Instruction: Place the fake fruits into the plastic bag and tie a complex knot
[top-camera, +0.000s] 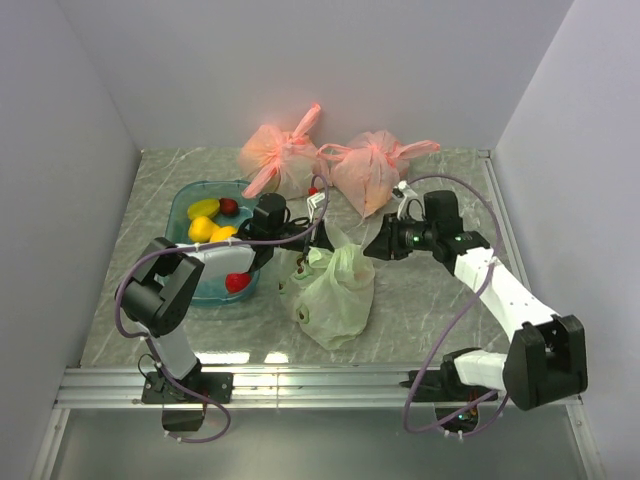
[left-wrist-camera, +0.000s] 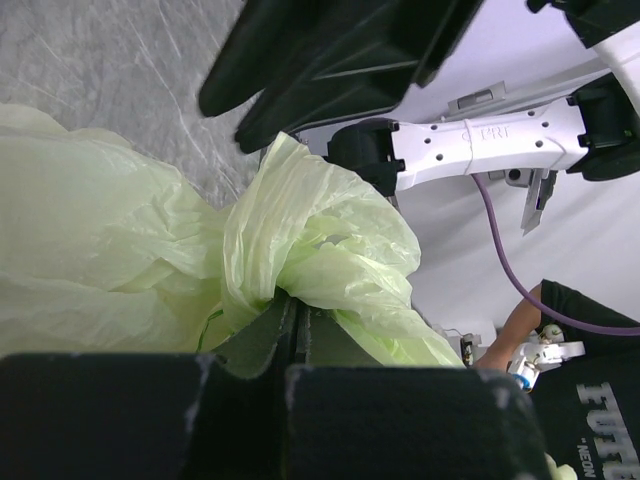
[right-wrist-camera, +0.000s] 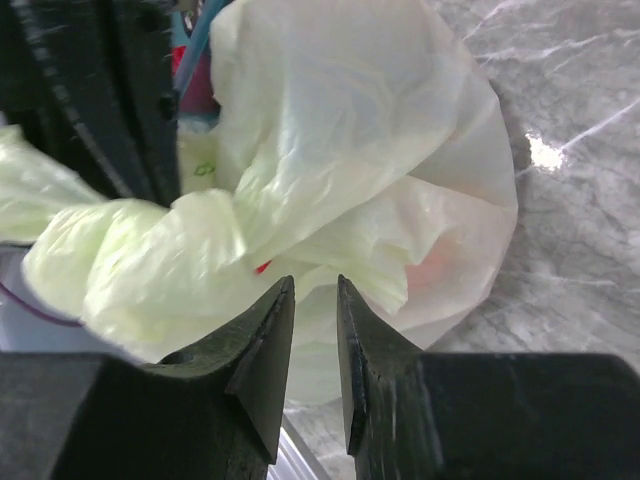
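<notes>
The pale green plastic bag (top-camera: 340, 292) sits mid-table with fruit shapes showing through it (top-camera: 303, 316). My left gripper (top-camera: 318, 226) is shut on a bunched bag handle (left-wrist-camera: 300, 230), pinched where its fingertips meet (left-wrist-camera: 295, 318). My right gripper (top-camera: 376, 246) hangs just right of the bag top; its jaws (right-wrist-camera: 315, 290) stand narrowly open, the plastic bag (right-wrist-camera: 340, 150) lying beyond the tips and nothing between them. More fake fruits, yellow lemons (top-camera: 202, 210) and red ones (top-camera: 237, 282), lie in a blue tub (top-camera: 183, 205). No knot is visible on the green bag.
Two tied salmon-pink bags (top-camera: 278, 152) (top-camera: 368, 172) stand at the back. The blue tub is to the left of the green bag, under my left arm. White walls close in the left, back and right sides. A metal rail (top-camera: 320, 385) runs along the near edge.
</notes>
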